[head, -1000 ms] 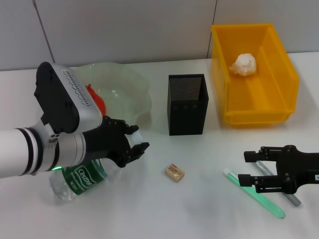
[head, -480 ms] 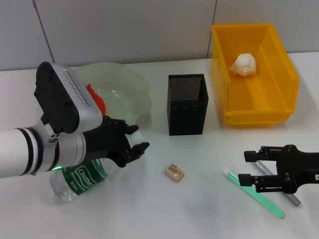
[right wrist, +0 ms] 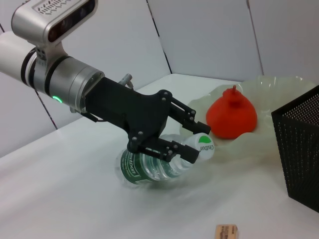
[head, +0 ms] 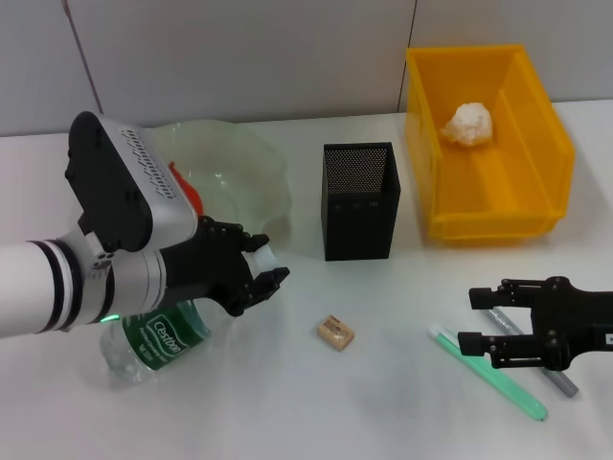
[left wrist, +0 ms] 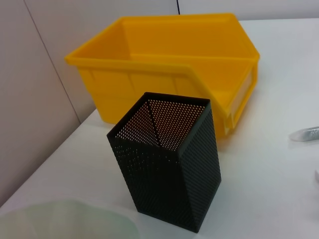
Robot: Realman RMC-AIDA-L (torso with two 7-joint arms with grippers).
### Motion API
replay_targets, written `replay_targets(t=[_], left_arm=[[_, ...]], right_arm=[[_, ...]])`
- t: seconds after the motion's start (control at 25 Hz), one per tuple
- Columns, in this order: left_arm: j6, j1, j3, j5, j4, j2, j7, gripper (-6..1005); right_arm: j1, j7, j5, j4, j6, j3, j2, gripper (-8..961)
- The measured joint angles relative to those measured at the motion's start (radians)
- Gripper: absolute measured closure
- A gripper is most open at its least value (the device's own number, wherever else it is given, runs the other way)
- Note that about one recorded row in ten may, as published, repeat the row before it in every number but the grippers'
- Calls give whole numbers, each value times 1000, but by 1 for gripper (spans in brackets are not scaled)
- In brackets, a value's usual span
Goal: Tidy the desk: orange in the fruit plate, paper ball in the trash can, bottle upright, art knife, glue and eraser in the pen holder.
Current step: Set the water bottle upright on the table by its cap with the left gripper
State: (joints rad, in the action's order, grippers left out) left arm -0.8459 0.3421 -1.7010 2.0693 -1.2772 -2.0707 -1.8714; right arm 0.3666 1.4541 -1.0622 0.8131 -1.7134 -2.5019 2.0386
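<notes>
- Bottle lay tilted on the white table at the near left, its white cap raised toward the fruit plate, with the left pincer pinching it around the neck.
- Just behind it stood the fruit plate, with the orange resting inside, partly hidden by the left arm in the head view.
- Near the middle, the eraser lay flat on the table, apart from everything else.
- Behind the eraser stood the pen holder, upright, between the fruit plate and the trash can.
- Far right at the back sat the trash can, with the paper ball inside near its far end.
- At the near right, the right pincer hovered low with its fingers spread, holding nothing; a green pen-like stick and a grey one lay just beside it.
</notes>
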Motion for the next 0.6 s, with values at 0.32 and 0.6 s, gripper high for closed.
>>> replay_targets(t=[0.32,0.6], left_arm=[[-1,-3,3,0,-24,0,-22,575],[2,-20,4,0,-58,-1,-36,575]], right_arm=[[0,0,-2,2,11,0,0,201],[4,0,-2,2,12,0,0,201]])
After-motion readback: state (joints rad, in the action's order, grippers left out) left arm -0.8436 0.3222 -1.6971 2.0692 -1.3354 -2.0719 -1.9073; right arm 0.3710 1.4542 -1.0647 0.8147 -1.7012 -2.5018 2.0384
